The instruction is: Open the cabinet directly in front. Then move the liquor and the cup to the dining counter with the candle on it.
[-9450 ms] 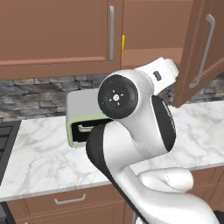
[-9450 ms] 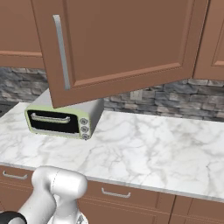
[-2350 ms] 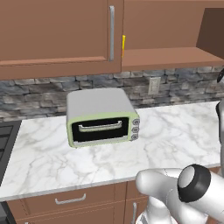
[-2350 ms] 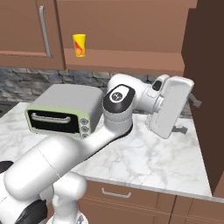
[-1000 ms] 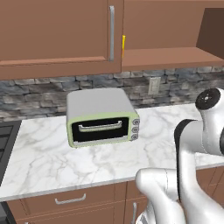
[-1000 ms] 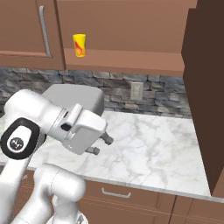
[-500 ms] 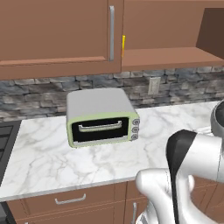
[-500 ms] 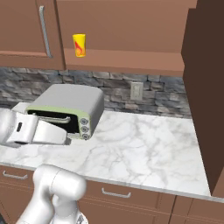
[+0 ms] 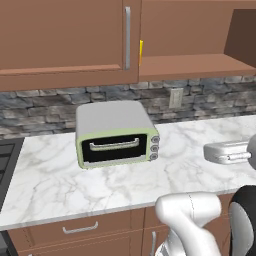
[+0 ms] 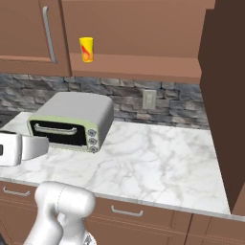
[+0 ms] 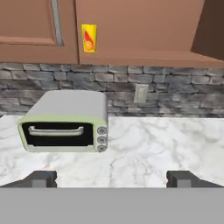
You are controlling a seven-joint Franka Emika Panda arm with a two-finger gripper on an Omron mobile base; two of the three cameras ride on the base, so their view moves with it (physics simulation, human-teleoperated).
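Yellow cup [image 11: 89,38] high above open tool [image 11: 111,178]

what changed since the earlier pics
The cabinet door on the right, half open at first, now stands wide open, showing the cup on the lower shelf. The arm swung down low; the gripper is open, holding nothing. Toaster oven and cup stayed put.

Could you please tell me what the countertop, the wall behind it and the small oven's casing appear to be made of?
The white grey-veined countertop looks like polished marble, judging by its veining, though it could be an imitation. The grey backsplash wall appears to be rough stacked stone, with uneven blocks and dark joints. The small pale green toaster oven seems to be painted metal with a matte grey top, a dark glass door and a silver bar handle.
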